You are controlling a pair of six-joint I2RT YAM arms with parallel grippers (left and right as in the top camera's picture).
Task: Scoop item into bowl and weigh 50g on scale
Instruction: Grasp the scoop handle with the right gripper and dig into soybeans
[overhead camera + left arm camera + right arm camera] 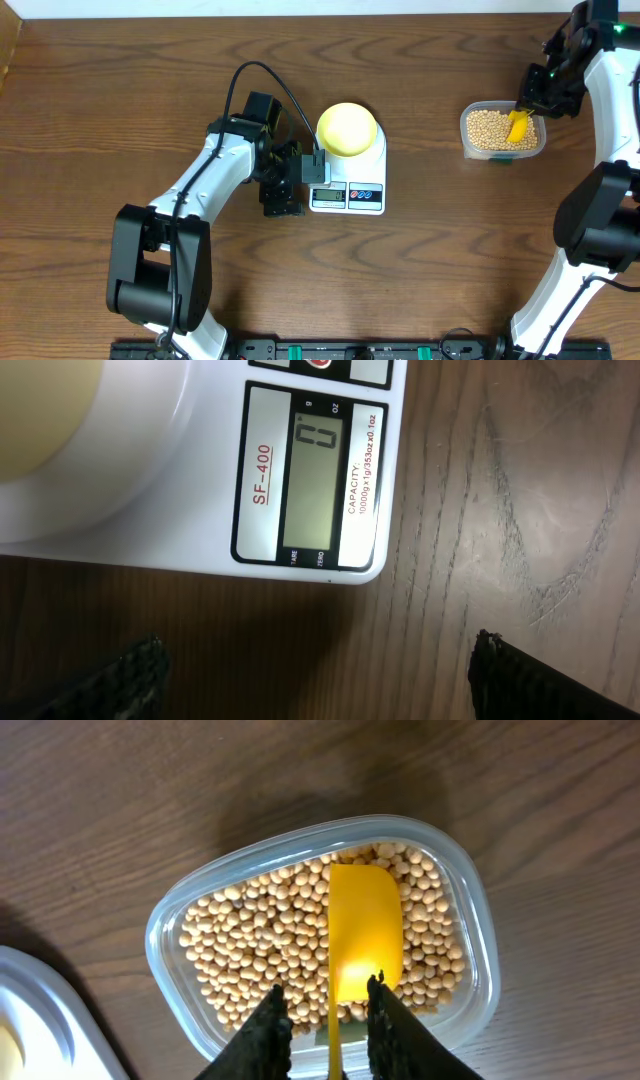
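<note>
Left gripper (288,186): jaws spread wide with nothing between them. It hung low over the table (120,100), just left of the scale's display corner and pointing at it.
Scale (347,176): white and rectangular, standing near the table's middle, with its display edge toward the robot.
Model mark: "SF-400" in red beside the display (310,485).
Display: grey and lit, showing a single digit that looked like 0. Small "g" and "oz" sat at one end and "TARE" and "ZERO" at the other.
Capacity line: "CAPACITY: 10000g x 1g/353oz x 0.1oz" ran along the display's other side.
Buttons (365,192): a red one and two blue ones, right of the display. Their print was too small to read.
Bowl (347,129): pale yellow-green, sitting on the far half of the scale.
Tub (165,920): clear plastic, on the table well right of the scale, apart from it.
Beans (260,940): tan and round, filling the tub; all that showed lay there.
Scoop (365,930): yellow, its blade lying on the beans toward one side of the tub, its thin handle running back between the right fingers.
Right gripper (325,990): above the tub's far rim, jaws narrow on either side of the handle. I could not tell whether they gripped it.
</note>
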